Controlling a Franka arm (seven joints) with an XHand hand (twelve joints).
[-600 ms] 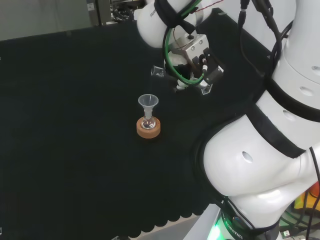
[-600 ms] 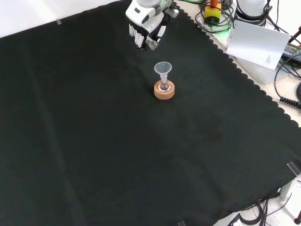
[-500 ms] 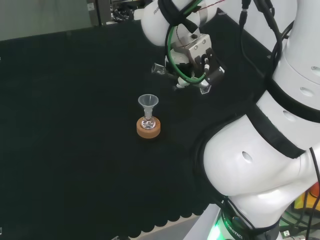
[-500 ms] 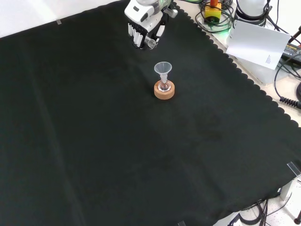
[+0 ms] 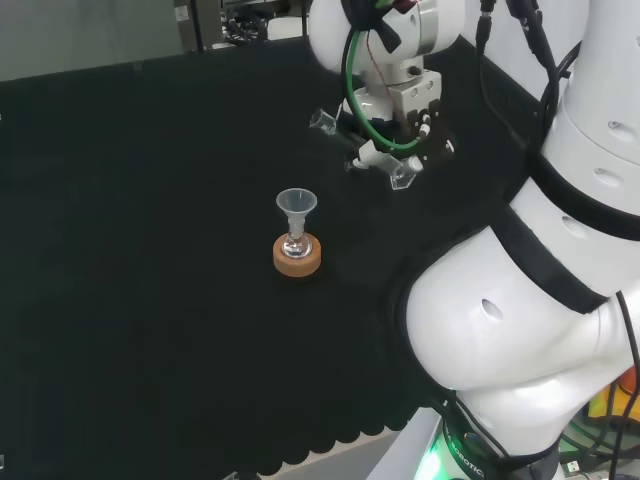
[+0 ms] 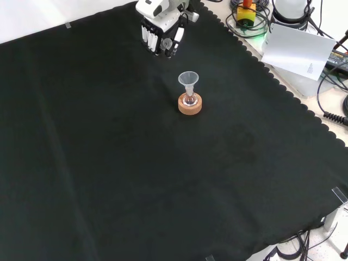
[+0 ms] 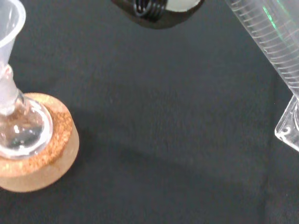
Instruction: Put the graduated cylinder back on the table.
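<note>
Nearest us in the front view, mid-cloth, sits the cork ring (image 6: pixel 190 104) with its flask (image 6: pixel 189 99) and funnel (image 6: pixel 188 80). Swing wide and we'd clip it. Toward the bench's (image 6: pixel 81 163) far edge, the hand (image 6: pixel 157 33) has fingers curled round the graduated cylinder (image 5: pixel 375 150) (clear, ruled, tilted, base off the cloth), so it could tip on landing.

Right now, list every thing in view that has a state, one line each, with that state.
Hand: shut on the graduated cylinder, raised above the cloth.
Graduated cylinder: held tilted, off the table, no liquid visible.
Funnel: upright, seated in the flask's neck.
Flask: upright on the cork ring, contents unclear.
Cork ring: flat on the black cloth.
</note>
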